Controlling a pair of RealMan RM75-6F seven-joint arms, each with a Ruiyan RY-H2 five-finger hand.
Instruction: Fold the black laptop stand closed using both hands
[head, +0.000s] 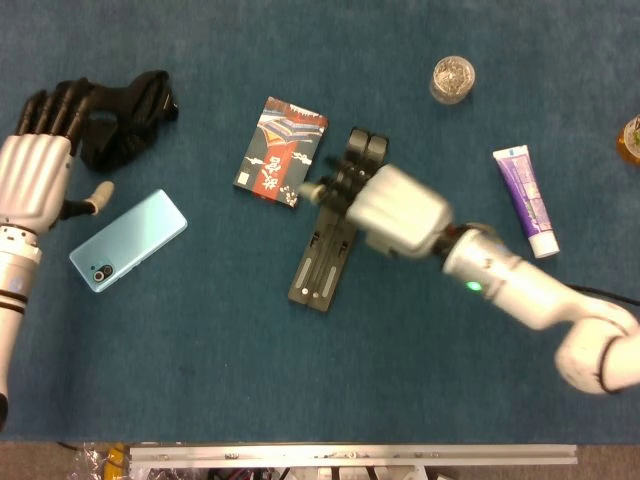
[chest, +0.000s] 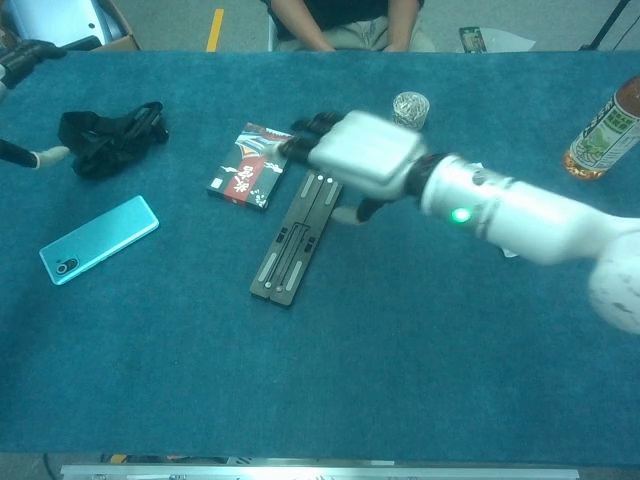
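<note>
The black laptop stand (head: 335, 234) lies flat and narrow at frame centre, so folding looks essentially done. Above its upper end, the right hand (head: 392, 207) hovers, blurred; whether its fingers touch or grip the stand I cannot tell. At far left, the left hand (head: 38, 162) holds nothing, fingers extended, near a black strap (head: 125, 115).

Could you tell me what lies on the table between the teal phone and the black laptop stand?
Only bare blue cloth: in the head view, nothing sits between the teal phone and the black laptop stand; the patterned box lies further back.
</note>
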